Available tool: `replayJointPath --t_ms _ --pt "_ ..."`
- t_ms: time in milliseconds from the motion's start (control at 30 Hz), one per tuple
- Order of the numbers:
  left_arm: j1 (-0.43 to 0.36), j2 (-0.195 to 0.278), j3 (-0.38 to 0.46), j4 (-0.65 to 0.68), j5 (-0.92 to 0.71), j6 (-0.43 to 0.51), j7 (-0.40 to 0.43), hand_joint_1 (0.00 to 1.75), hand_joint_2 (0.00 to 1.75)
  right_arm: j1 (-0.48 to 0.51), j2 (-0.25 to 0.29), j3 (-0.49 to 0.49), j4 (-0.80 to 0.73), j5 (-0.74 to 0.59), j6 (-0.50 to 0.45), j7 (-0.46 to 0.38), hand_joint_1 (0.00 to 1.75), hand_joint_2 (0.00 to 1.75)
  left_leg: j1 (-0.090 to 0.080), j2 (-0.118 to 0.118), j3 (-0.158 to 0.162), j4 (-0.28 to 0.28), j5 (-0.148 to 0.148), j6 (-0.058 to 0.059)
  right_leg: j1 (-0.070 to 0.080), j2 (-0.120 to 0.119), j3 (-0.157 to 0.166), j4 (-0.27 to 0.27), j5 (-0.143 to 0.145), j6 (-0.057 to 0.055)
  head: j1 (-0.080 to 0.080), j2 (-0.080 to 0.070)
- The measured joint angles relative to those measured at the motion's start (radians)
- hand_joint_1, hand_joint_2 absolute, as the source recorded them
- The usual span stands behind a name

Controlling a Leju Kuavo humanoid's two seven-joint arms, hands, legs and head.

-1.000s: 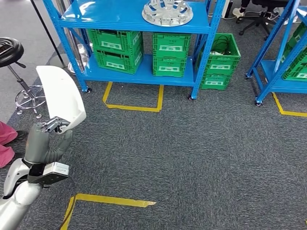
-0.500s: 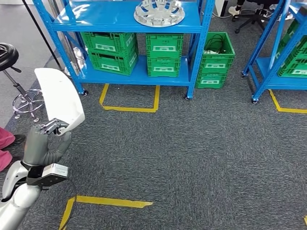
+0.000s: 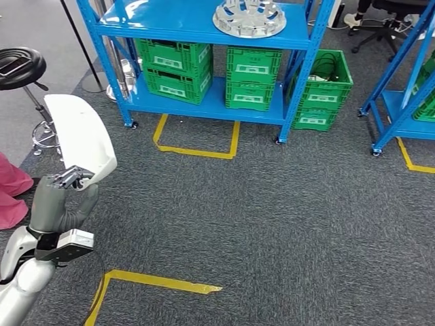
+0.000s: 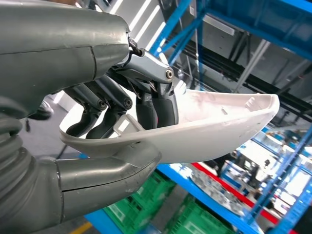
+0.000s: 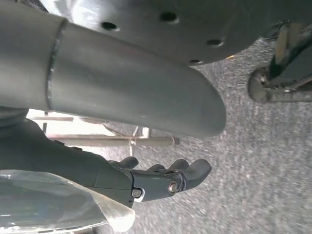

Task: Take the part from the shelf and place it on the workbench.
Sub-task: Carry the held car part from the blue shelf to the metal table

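The part is a white curved plastic shell [image 3: 79, 136], held up at the left of the head view. My left hand [image 3: 59, 200] grips its lower edge, thumb under and fingers over. The left wrist view shows the same hold up close: the white shell [image 4: 221, 122] runs outward from my left hand [image 4: 121, 112], pinched between the thick thumb and the dark fingers. My right hand [image 5: 165, 180] hangs over grey carpet with its fingers stretched out and nothing in them.
A blue shelf [image 3: 205, 27] stands ahead with a silver wheel-like disc [image 3: 249, 17] on top and green crates [image 3: 177, 68] below. A second blue shelf [image 3: 405, 81] is at the right. A black stool [image 3: 23, 68] and a person's pink clothing [image 3: 10, 193] are at the left. Yellow floor tape [image 3: 153, 280] crosses the carpet.
The whole picture has shifted, so the camera has moved: the shelf now sits further right. My left hand keeps the same hold on the white shell.
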Motion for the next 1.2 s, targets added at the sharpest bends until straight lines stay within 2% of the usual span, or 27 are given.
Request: replayJointPath --t_ms 33,100,167,233,300,333,367,400,433,467,533,567,600,667,700,767,800,833,867,900,933,967,1033,1100,1133,1167,1200 --pt "-0.002 0.0 0.0 0.0 0.0 0.0 0.0 1.75 1.75 0.001 0.0 0.0 0.0 0.0 0.0 0.0 0.0 0.0 0.002 -0.01 -0.002 0.0 0.001 -0.004 -0.001 0.024 0.03 -0.058 0.019 -0.003 0.0 0.0" --pt "-0.002 0.0 0.0 0.0 -0.001 0.001 0.0 1.75 1.75 0.0 0.0 0.0 0.0 0.0 0.001 -0.002 0.0 0.0 0.01 -0.032 -0.01 -0.003 0.006 -0.017 0.002 0.048 0.057 -0.105 0.022 -0.009 0.001 0.0" --pt "-0.001 0.002 0.002 0.0 -0.001 0.002 0.0 1.75 1.75 -0.001 0.0 0.0 0.0 0.001 0.001 -0.005 0.0 0.0 0.017 -0.046 -0.014 -0.01 0.012 -0.032 0.006 0.026 0.068 -0.124 0.026 -0.016 0.001 0.0" --pt "-0.001 0.005 0.003 0.0 -0.001 0.002 0.0 1.75 1.75 -0.001 0.0 0.0 0.0 0.001 0.001 -0.006 0.0 0.0 0.012 -0.01 -0.029 0.022 -0.01 -0.036 0.006 -0.003 0.082 -0.148 0.035 -0.027 0.0 0.0" --pt "-0.004 0.006 0.005 0.0 -0.001 0.003 0.0 1.75 1.75 0.0 0.0 0.0 0.0 0.001 0.001 -0.006 0.0 0.0 0.005 0.04 -0.078 0.13 -0.067 -0.035 0.009 -0.034 0.09 -0.158 0.036 -0.036 -0.003 0.0" --pt "-0.003 0.006 0.005 0.0 -0.001 0.002 0.0 1.75 1.75 0.001 0.0 0.0 0.0 0.001 0.001 -0.006 0.0 0.0 0.005 0.049 -0.108 0.193 -0.094 -0.036 0.011 -0.049 0.091 -0.157 0.034 -0.039 -0.004 0.0" --pt "-0.002 0.006 0.005 0.0 -0.001 0.002 0.0 1.75 1.75 0.001 0.0 0.0 0.0 0.001 0.001 -0.006 0.0 0.0 0.004 0.052 -0.128 0.238 -0.106 -0.037 0.013 -0.064 0.092 -0.156 0.031 -0.04 -0.005 0.0" --pt "0.0 0.006 0.005 0.0 -0.001 0.002 0.0 1.75 1.75 0.001 0.0 0.0 0.0 0.001 0.001 -0.006 0.0 0.0 0.005 0.054 -0.134 0.252 -0.103 -0.039 0.014 -0.078 0.093 -0.154 0.028 -0.041 -0.005 0.0" --pt "0.001 0.006 0.005 0.0 -0.001 0.002 0.0 1.75 1.75 0.0 0.0 0.0 0.0 0.001 0.001 -0.006 0.0 0.0 0.005 0.057 -0.121 0.228 -0.08 -0.04 0.014 -0.091 0.094 -0.151 0.024 -0.04 -0.005 0.0" --pt "0.001 0.007 0.005 0.0 -0.001 0.002 0.0 1.75 1.75 0.0 0.001 0.0 0.0 0.001 0.001 -0.006 0.0 0.0 0.005 0.068 -0.091 0.17 -0.046 -0.041 0.014 -0.104 0.095 -0.147 0.019 -0.038 -0.005 0.0" --pt "0.001 0.009 0.006 0.0 -0.001 0.003 0.0 1.75 1.75 -0.001 0.001 0.0 0.0 0.001 0.001 -0.006 0.0 0.0 0.0 0.11 -0.031 0.05 -0.001 -0.039 0.017 -0.125 0.097 -0.133 0.006 -0.028 -0.005 0.0" --pt "0.002 0.01 0.006 0.0 -0.001 0.003 0.0 1.75 1.75 -0.001 0.002 0.0 0.0 0.001 0.001 -0.007 0.0 0.0 -0.003 0.123 -0.015 0.016 0.006 -0.034 0.02 -0.134 0.096 -0.126 -0.001 -0.023 -0.004 0.0" --pt "0.003 0.01 0.006 0.0 -0.001 0.003 0.0 1.75 1.75 -0.002 0.002 0.0 0.0 0.001 0.001 -0.007 0.0 0.0 -0.007 0.126 -0.011 0.006 0.003 -0.029 0.022 -0.143 0.096 -0.121 -0.005 -0.019 -0.004 0.0" --pt "0.005 0.011 0.007 0.0 -0.001 0.003 0.0 1.75 1.75 -0.003 0.002 0.0 0.0 0.001 0.001 -0.006 0.0 0.0 -0.009 0.104 -0.014 0.006 0.005 -0.017 0.023 -0.157 0.099 -0.119 -0.01 -0.014 -0.005 0.0" --pt "0.006 0.011 0.007 0.0 -0.001 0.003 0.0 1.75 1.75 -0.004 0.002 0.0 0.0 0.001 0.001 -0.006 0.0 0.0 -0.008 0.094 -0.014 0.005 0.006 -0.012 0.02 -0.149 0.097 -0.115 -0.017 -0.01 -0.005 0.0" --pt "0.004 0.011 0.008 0.0 -0.001 0.003 0.0 1.75 1.75 -0.005 0.002 0.0 0.0 0.001 0.001 -0.006 0.0 0.0 -0.003 0.074 -0.014 0.002 0.009 -0.003 0.013 -0.099 0.069 -0.054 -0.058 0.001 -0.002 0.0" --pt "0.004 0.011 0.008 0.0 -0.001 0.003 -0.001 1.75 1.75 -0.005 0.002 0.0 0.0 0.001 0.001 -0.007 0.0 0.0 -0.002 0.064 -0.016 0.002 0.01 0.0 0.01 -0.07 0.04 0.006 -0.088 0.006 -0.001 0.0" --pt "0.003 0.011 0.008 0.0 -0.001 0.003 -0.001 1.75 1.75 -0.004 0.002 0.0 0.0 0.001 0.001 -0.007 0.0 0.0 -0.002 0.053 -0.017 0.002 0.011 0.002 0.007 -0.054 0.005 0.077 -0.117 0.009 0.0 0.0" --pt "0.003 0.011 0.008 0.0 -0.001 0.003 -0.001 1.75 1.75 -0.002 0.002 0.0 0.0 0.001 0.001 -0.006 0.0 0.0 -0.003 0.041 -0.018 0.002 0.011 0.002 0.005 -0.049 -0.026 0.136 -0.134 0.009 -0.001 0.0" --pt "0.004 0.011 0.008 0.0 -0.001 0.003 -0.001 1.75 1.75 -0.001 0.002 0.0 0.0 0.001 0.001 -0.006 0.0 0.0 -0.003 0.028 -0.018 0.002 0.011 0.003 0.005 -0.046 -0.046 0.167 -0.134 0.008 -0.001 0.0" --pt "0.004 0.01 0.008 0.0 -0.001 0.003 -0.001 1.75 1.75 0.0 0.002 0.0 0.0 0.001 0.001 -0.006 0.0 0.0 -0.004 0.014 -0.018 0.002 0.011 0.003 0.005 -0.043 -0.049 0.16 -0.114 0.004 -0.001 0.0" --pt "0.004 0.01 0.008 0.0 -0.001 0.003 -0.001 1.75 1.75 0.0 0.002 0.0 0.0 0.001 0.001 -0.006 0.0 0.0 -0.003 -0.001 -0.017 0.002 0.011 0.003 0.006 -0.035 -0.034 0.115 -0.078 -0.001 -0.001 0.0" --pt "0.003 0.01 0.008 0.0 -0.001 0.003 -0.001 1.75 1.75 0.0 0.002 0.0 0.0 0.001 0.001 -0.006 0.0 0.0 -0.001 -0.027 -0.018 0.001 0.012 0.0 0.005 0.015 0.024 -0.021 -0.005 -0.013 -0.002 0.0" --pt "0.004 0.009 0.007 0.0 -0.001 0.003 -0.001 1.75 1.75 0.001 0.002 0.0 0.0 0.0 0.0 -0.006 0.0 0.0 0.006 -0.053 -0.024 0.0 0.017 -0.009 0.006 0.055 0.061 -0.095 0.02 -0.021 -0.001 0.0" --pt "0.005 0.008 0.006 0.0 -0.001 0.003 -0.001 1.75 1.75 0.001 0.001 0.0 0.0 0.0 0.0 -0.006 0.0 0.0 0.01 -0.066 -0.027 -0.003 0.021 -0.017 0.008 0.056 0.067 -0.1 0.019 -0.023 0.0 0.0" --pt "0.007 0.008 0.006 0.0 -0.001 0.003 -0.001 1.75 1.75 0.0 0.001 0.0 0.0 0.0 -0.001 -0.006 0.0 0.0 0.013 -0.08 -0.029 -0.01 0.027 -0.026 0.01 0.043 0.072 -0.108 0.023 -0.026 0.001 0.0" --pt "0.01 0.008 0.006 0.0 -0.001 0.003 -0.001 1.75 1.75 -0.002 0.002 0.0 0.0 0.0 -0.002 -0.006 0.0 0.0 0.014 -0.075 -0.031 -0.012 0.027 -0.032 0.009 0.026 0.079 -0.123 0.026 -0.029 0.001 0.0"
